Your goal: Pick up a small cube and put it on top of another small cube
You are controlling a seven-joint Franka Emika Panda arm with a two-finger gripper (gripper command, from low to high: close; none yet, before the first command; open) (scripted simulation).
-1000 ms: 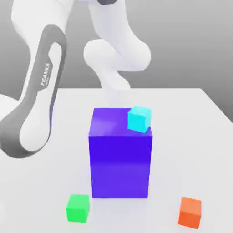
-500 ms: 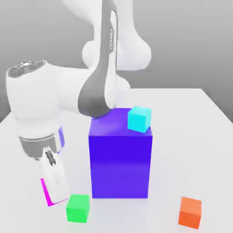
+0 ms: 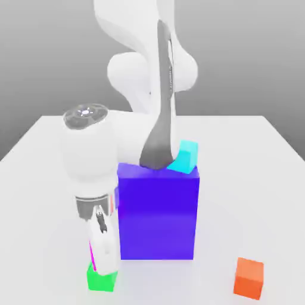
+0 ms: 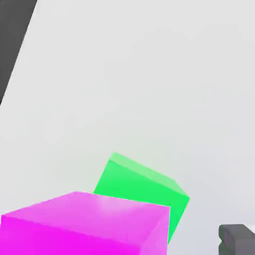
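Note:
The small cube [image 3: 101,281], bright green, lies on the white table [image 3: 250,149] in front of the big blue-purple block's left corner. My gripper [image 3: 101,265] points down directly over it and covers its top, so I cannot tell if they touch. A magenta piece [image 3: 92,255] shows along the gripper's side. In the hand view the small cube [image 4: 142,189] sits just beyond a large magenta surface [image 4: 84,226]. A cyan cube [image 3: 184,156] rests on the block's top right corner. An orange cube [image 3: 249,277] lies on the table at the front right.
The tall blue-purple block [image 3: 158,211] stands mid-table, just to the exterior view's right of my hand. My arm's dark elbow [image 3: 159,152] leans over the block's top, close to the cyan cube. Bare table lies between the block and the orange cube.
The arm has swung down and toward the exterior view's right, bringing the gripper from left of the block to directly above the green cube. Only the magenta cube has moved, along with the gripper.

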